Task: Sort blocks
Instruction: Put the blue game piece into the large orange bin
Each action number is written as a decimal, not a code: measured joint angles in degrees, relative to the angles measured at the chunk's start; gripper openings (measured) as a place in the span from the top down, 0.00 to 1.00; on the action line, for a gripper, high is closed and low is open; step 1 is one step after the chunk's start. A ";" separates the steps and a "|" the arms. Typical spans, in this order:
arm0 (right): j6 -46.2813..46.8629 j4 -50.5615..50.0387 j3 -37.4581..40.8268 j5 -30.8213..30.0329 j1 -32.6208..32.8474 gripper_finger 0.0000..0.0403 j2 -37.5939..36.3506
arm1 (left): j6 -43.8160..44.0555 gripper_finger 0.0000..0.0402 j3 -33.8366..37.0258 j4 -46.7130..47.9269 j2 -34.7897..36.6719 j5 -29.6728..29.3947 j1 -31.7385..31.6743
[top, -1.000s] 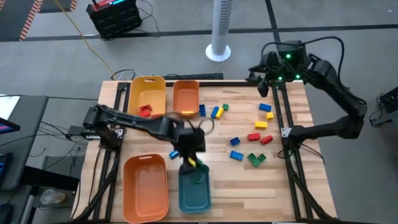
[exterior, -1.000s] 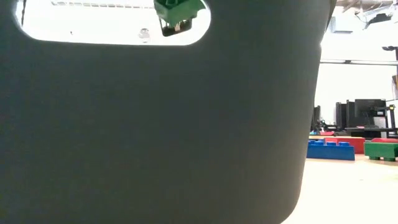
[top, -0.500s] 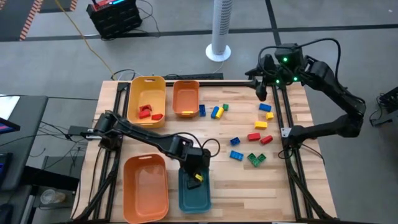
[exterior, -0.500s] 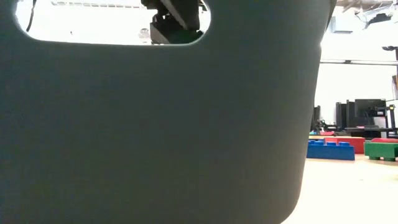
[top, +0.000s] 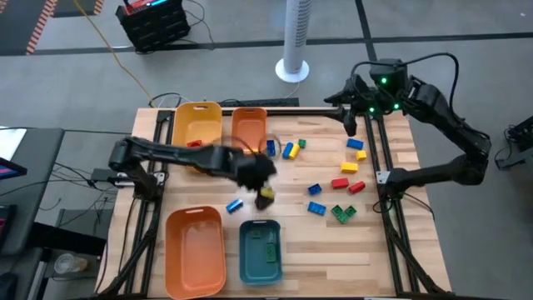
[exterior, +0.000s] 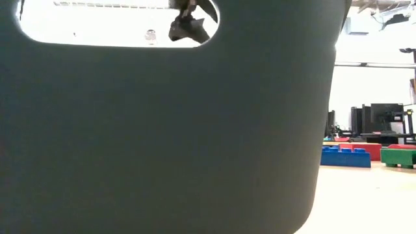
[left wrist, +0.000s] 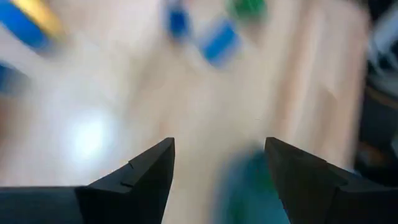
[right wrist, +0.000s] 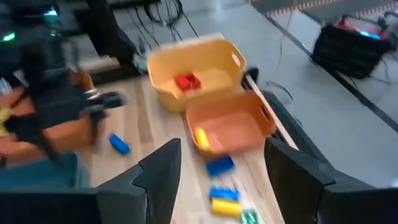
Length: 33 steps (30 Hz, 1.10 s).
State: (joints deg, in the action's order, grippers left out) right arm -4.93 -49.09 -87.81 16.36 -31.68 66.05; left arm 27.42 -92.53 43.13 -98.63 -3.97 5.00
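We see the blocks (top: 337, 183) mostly scattered on the right half of the desk (top: 316, 242) in the high view: red, yellow, blue and green ones, with a few more near the upper middle beside the small orange bin (top: 248, 129). One blue block (top: 234, 205) lies alone left of centre, and two green blocks sit in the teal bin (top: 260, 252) at the lower middle. Red ones lie in the yellow bin (top: 196, 127).

The left gripper (top: 262, 182) hangs above the middle of the desk, blurred; in its wrist view the jaws stand apart with nothing between them. The right gripper (top: 354, 104) waits at the upper right edge of the desk, jaws also parted and empty.

We judge these blocks light, rigid and smooth-sided, so they should lift easily but may skid or twist if pinched off-centre. The best hold is likely across the two flat long sides, low on the body, not over the studs.
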 joint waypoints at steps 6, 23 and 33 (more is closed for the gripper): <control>3.26 7.63 12.15 0.39 -2.10 0.41 -6.87 | -5.48 0.40 0.00 -5.33 4.54 -16.96 -3.84; 13.10 20.44 35.76 -1.14 -1.53 0.41 -12.93 | -19.83 0.40 0.02 -6.64 4.79 -24.39 -12.93; 11.80 7.92 35.76 -1.57 -0.22 0.41 -8.66 | -19.60 0.40 0.02 -6.62 4.79 -24.35 -13.45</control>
State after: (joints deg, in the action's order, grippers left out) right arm 6.87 -41.16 -52.05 14.79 -31.90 57.40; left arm 7.82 -92.51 36.51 -93.84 -28.32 -8.45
